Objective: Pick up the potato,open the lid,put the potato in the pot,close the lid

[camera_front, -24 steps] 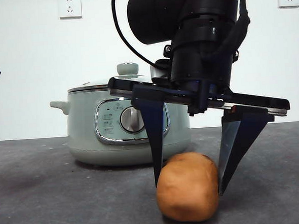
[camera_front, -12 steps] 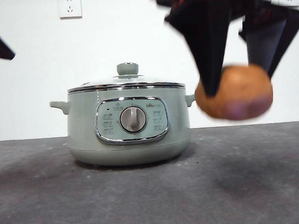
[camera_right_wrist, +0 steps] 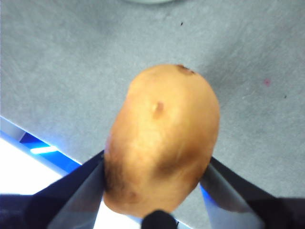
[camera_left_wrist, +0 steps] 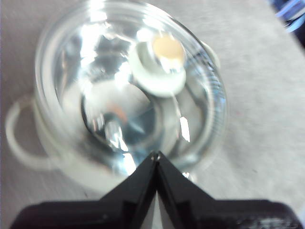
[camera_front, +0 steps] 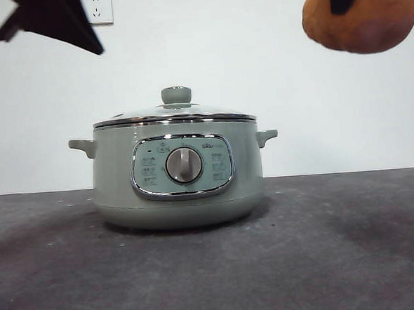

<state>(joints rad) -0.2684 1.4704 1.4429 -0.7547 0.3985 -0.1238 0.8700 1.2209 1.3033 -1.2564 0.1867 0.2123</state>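
Observation:
The sage-green pot stands mid-table with its glass lid on and the green knob on top. My right gripper is shut on the orange-brown potato and holds it high above the table, right of the pot, at the front view's top right. My left gripper hangs at the top left, above and left of the pot. In the left wrist view its jaws are shut and empty, above the lid, apart from the knob.
The grey table stretches in front of and to both sides of the pot. A wall socket is behind at the top left. The pot's side handles stick out. A blue-lit table edge shows below the potato.
My right gripper closed on the potato on the table and lifted it up and to the right. My left gripper has come further into view at the top left.

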